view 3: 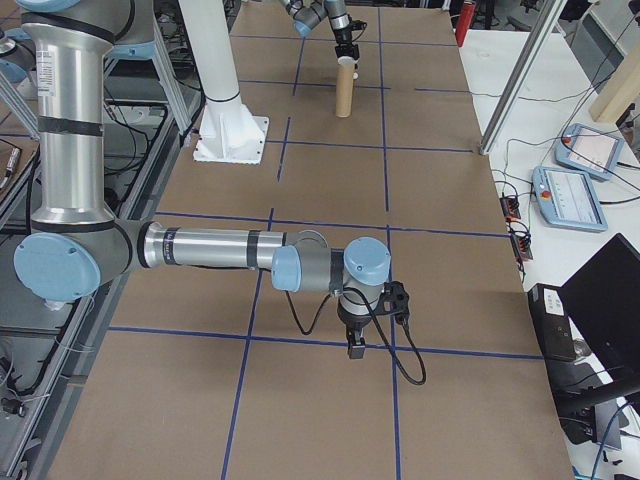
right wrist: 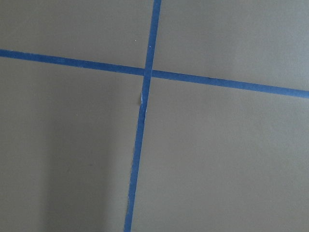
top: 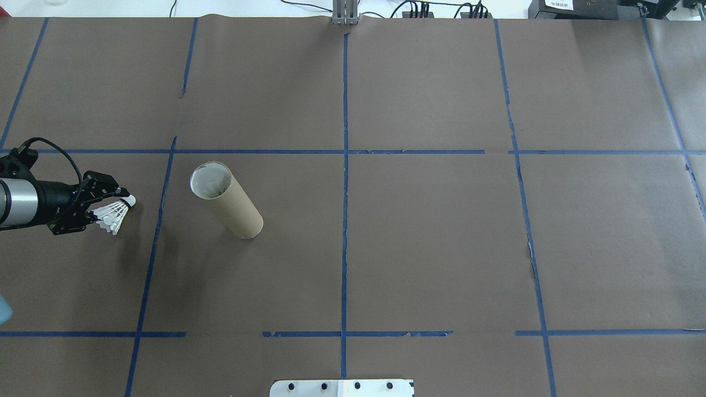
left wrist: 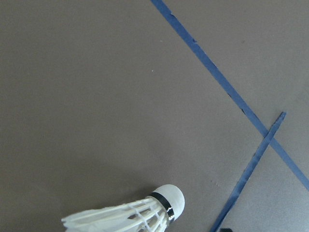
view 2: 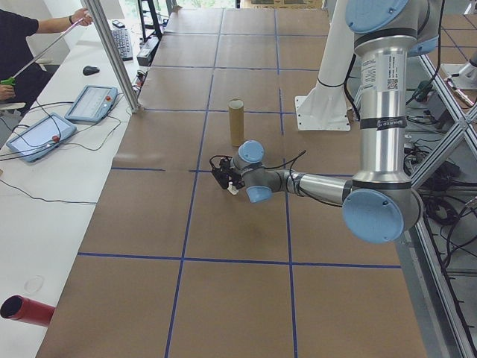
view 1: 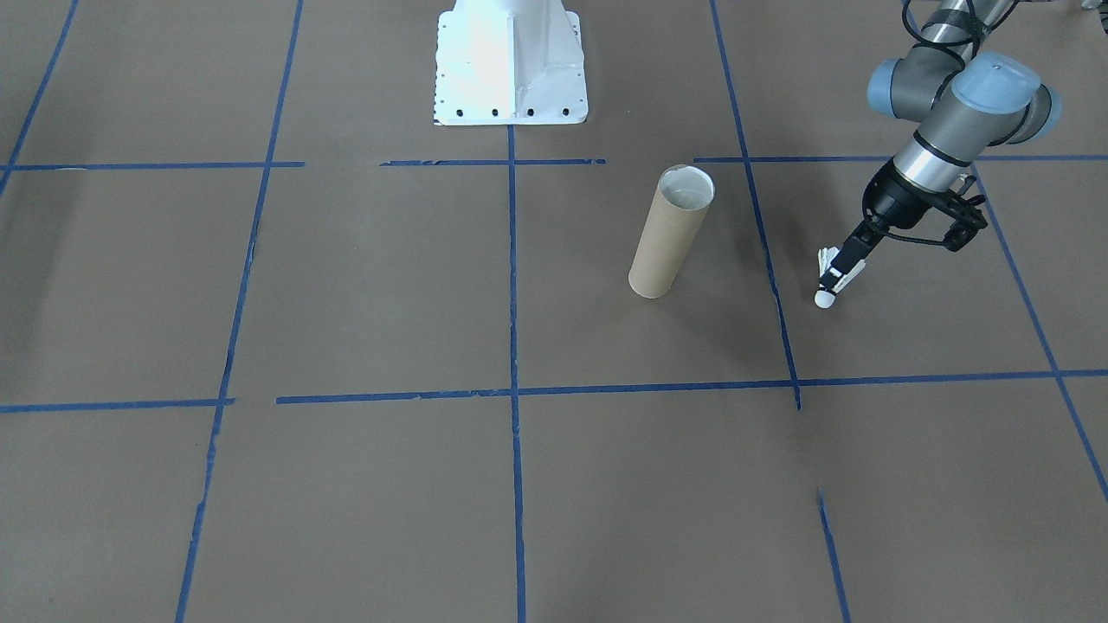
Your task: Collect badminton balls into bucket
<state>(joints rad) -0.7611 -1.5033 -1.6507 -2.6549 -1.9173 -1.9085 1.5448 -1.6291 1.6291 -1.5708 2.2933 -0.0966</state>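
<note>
Left claw (top: 102, 212), entering at the left edge of the overhead view, holds the shuttlecock (top: 115, 216) by its feather skirt, the jaws closed narrowly on the white feathers. In the front-facing view the same claw sits at centre right, with the shuttlecock's cork tip pointing down and appearing to hang just above the brown desk (view 1: 346, 484), though contact cannot be ruled out. The left wrist view shows the cork tip and black band at the bottom of the frame, over bare paper and blue tape lines.

The bucket (top: 226, 199) stands upright a little right of the claw in the overhead view, its round mouth open and unobstructed, clearly apart from the shuttlecock.

The step in hand looks like the carry: the pick-up seems done and the drop is not yet made. The next move likely calls for lifting high enough to clear the bucket's rim, centring the cork over the narrow mouth, then releasing.

The right claw (view 3: 354, 350) shows only in the right side view, over bare desk; whether it is wide or narrow I cannot tell.
</note>
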